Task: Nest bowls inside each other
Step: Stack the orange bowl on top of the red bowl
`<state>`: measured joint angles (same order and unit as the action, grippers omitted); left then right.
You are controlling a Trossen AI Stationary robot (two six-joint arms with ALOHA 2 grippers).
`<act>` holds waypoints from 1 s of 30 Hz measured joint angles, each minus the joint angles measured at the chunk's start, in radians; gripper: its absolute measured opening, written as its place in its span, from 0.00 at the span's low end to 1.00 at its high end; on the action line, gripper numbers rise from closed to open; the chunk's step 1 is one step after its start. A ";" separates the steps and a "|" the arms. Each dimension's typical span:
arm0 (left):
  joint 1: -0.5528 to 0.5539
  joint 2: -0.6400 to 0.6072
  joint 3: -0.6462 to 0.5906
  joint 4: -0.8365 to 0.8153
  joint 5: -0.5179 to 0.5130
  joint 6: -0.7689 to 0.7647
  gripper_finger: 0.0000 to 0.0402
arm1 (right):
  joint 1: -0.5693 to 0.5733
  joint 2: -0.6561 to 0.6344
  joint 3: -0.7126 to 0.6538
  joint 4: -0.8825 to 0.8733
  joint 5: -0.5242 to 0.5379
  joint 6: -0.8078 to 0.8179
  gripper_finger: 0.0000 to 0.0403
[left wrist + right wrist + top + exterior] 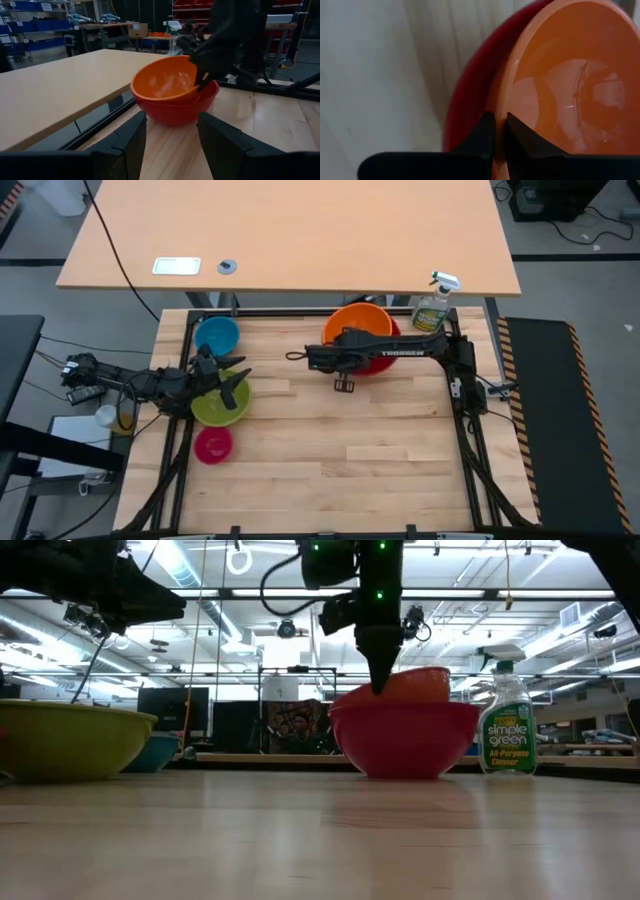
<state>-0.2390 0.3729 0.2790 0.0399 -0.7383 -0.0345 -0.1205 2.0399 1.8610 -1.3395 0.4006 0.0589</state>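
The orange bowl (362,323) sits tilted inside the large red bowl (388,360) at the back of the wooden table, a little right of centre. My right gripper (342,345) is shut on its rim. Above the yellow-green bowl (218,405) at the left, my left gripper (238,384) stands open with nothing between its fingers (127,145). The blue bowl (216,335) stands behind the yellow-green one and the small pink bowl (213,444) in front of it, each on its base. My right gripper pinches the orange bowl's rim (498,112) on the side toward the table's front, one finger inside the bowl and one outside. The fingers slant down from above. The bowl is tilted, its lower part inside the red bowl (405,735).
A clear spray bottle (433,305) stands at the far right corner, just right of the red bowl. A black frame rail (300,312) borders the table. Bare wood (340,450) spreads over the middle and near part.
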 joint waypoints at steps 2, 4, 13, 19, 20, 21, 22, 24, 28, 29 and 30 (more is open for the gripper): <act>0.000 0.000 0.000 0.000 0.001 -0.002 0.45 | -0.008 0.000 -0.002 0.000 -0.020 0.013 0.08; 0.000 0.000 0.000 0.000 0.001 -0.003 0.45 | -0.013 0.000 -0.004 -0.003 -0.028 0.024 0.08; 0.000 0.000 0.000 0.000 0.002 -0.004 0.45 | -0.025 0.002 -0.011 0.006 -0.066 0.047 0.14; 0.000 0.000 0.000 0.000 0.002 -0.004 0.45 | -0.043 0.003 -0.081 0.005 -0.069 0.059 0.18; 0.000 0.000 0.000 0.000 0.002 -0.004 0.45 | -0.048 0.004 -0.089 0.001 -0.084 0.061 0.19; 0.000 0.000 0.000 0.000 0.002 -0.004 0.45 | -0.052 0.004 -0.093 -0.004 -0.091 0.061 0.21; 0.000 0.000 0.000 0.000 0.002 -0.005 0.45 | -0.055 0.005 -0.093 -0.010 -0.099 0.062 0.24; 0.000 0.000 0.000 0.000 0.002 -0.005 0.45 | -0.060 -0.001 -0.093 -0.016 -0.103 0.065 0.29; 0.000 0.000 0.000 0.000 0.008 -0.016 0.45 | -0.067 -0.026 -0.093 -0.027 -0.104 0.066 0.40; 0.000 0.000 0.000 0.000 0.022 -0.018 0.45 | -0.067 -0.036 -0.093 -0.036 -0.103 0.070 0.43; 0.000 0.000 0.000 0.000 0.033 -0.018 0.45 | -0.067 -0.046 -0.093 -0.047 -0.104 0.075 0.45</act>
<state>-0.2394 0.3728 0.2790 0.0399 -0.7053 -0.0528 -0.1879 1.9938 1.7683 -1.3867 0.2970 0.1336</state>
